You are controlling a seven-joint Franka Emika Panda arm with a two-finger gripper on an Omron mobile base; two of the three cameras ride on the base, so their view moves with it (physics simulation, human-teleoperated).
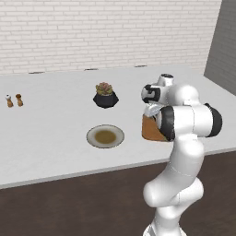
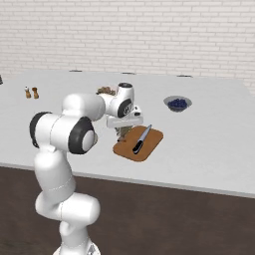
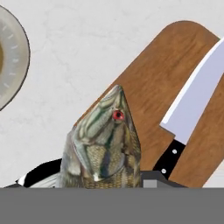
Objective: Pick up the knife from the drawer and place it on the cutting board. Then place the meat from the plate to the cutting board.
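Observation:
My gripper [image 2: 121, 131] hangs over the left end of the cutting board [image 2: 151, 145], shut on the meat [image 3: 105, 144]. The meat is a greenish-brown fish with a red eye, its head pointing away from the hand above the board's edge [image 3: 153, 83]. On the board lies the knife [image 2: 141, 139], with a black handle and a silver blade [image 3: 197, 100], to the right of the fish. The plate [image 1: 105, 136] stands to the left of the board with nothing on it, and its rim [image 3: 17, 57] shows in the hand view. My arm covers most of the board [image 1: 148, 130] in the left base view. The drawer is out of view.
A black pot with a plant [image 1: 105, 95] stands behind the plate. Further right on the counter sits a small light grey bowl of dark blue berries [image 2: 177, 103]. Two small shakers [image 1: 14, 100] stand far left. The counter's front edge [image 2: 149, 182] runs just before the board.

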